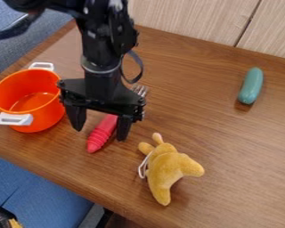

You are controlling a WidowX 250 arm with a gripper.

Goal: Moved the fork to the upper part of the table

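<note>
A brown wood-grain table (228, 151) fills most of the view, its edges running aslant at the left. Behind its far edge stands a pale wood panel (186, 13) with a dark upright seam. Blue-grey fabric (11, 55) shows past the upper left corner, and a brighter blue surface (34, 189) lies beyond the near edge.

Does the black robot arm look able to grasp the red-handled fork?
Probably yes: the open black hand hangs over the red-handled fork, whose handle looks uncovered, though the orange pot sits close by.

black arm (103, 42), blocky black pincer (99, 132), looped cable (140, 71)
</note>
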